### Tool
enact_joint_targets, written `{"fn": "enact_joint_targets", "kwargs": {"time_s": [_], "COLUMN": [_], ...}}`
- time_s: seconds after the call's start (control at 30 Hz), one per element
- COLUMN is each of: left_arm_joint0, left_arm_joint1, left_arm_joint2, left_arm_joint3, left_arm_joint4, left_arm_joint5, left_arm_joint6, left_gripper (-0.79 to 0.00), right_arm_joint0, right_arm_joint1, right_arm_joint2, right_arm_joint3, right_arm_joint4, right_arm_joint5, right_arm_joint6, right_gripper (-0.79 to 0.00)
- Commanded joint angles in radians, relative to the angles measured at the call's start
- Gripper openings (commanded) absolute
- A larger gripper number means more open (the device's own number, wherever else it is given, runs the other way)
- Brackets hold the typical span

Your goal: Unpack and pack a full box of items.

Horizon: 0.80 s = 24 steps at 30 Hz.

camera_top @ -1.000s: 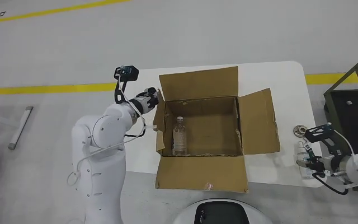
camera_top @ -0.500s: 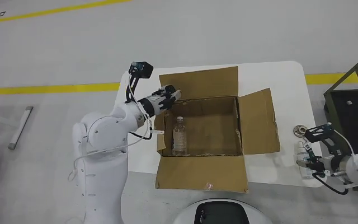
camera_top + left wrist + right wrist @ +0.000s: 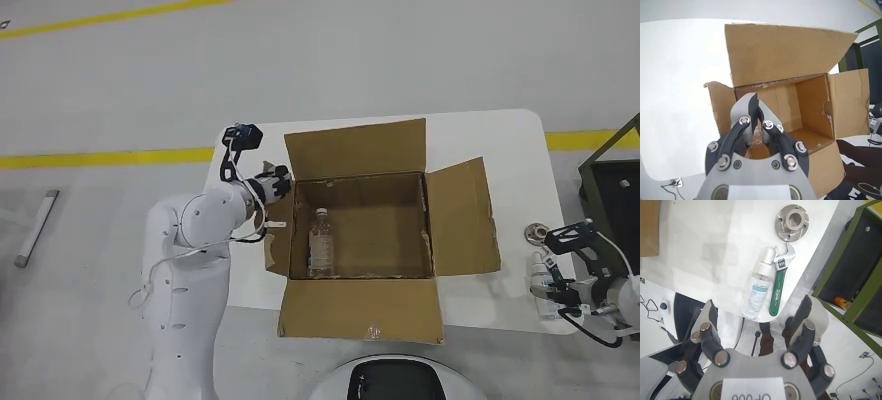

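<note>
My left gripper (image 3: 754,100), black pads (image 3: 753,108) pressed together, hangs beside the left flap of the corrugated cardboard box (image 3: 355,310); a clear plastic bottle (image 3: 320,240) sits inside. My right gripper (image 3: 759,306), spread wide, faces a spray bottle (image 3: 758,291), green-handled wrench (image 3: 779,289) and steel flange (image 3: 791,222).

In the box (image 3: 360,312), by its left wall, is a bottle (image 3: 320,245). Right of the box lie a flange (image 3: 791,222), spray (image 3: 758,289) and wrench (image 3: 779,283).

Bright even light, soft shadows
</note>
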Motion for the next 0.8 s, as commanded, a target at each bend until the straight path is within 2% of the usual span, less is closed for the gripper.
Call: {"fn": "enact_joint_targets", "kwargs": {"time_s": [0.0, 0.67, 0.77], "left_arm_joint0": [0.006, 0.035, 0.033], "left_arm_joint1": [0.002, 0.023, 0.026], "left_arm_joint2": [-0.003, 0.001, 0.003], "left_arm_joint3": [-0.005, 0.048, 0.054], "left_arm_joint4": [-0.008, 0.032, 0.04], "left_arm_joint5": [0.008, 0.023, 0.031], "left_arm_joint6": [0.007, 0.07, 0.076], "left_gripper": [-0.785, -0.785, -0.739], "right_arm_joint0": [0.0, 0.0, 0.0], "right_arm_joint1": [0.0, 0.0, 0.0], "right_arm_joint2": [0.0, 0.0, 0.0], "right_arm_joint3": [0.0, 0.0, 0.0], "right_arm_joint4": [0.0, 0.0, 0.0], "right_arm_joint5": [0.0, 0.0, 0.0], "right_arm_joint6": [0.0, 0.0, 0.0], "right_gripper": [0.0, 0.0, 0.0]}}
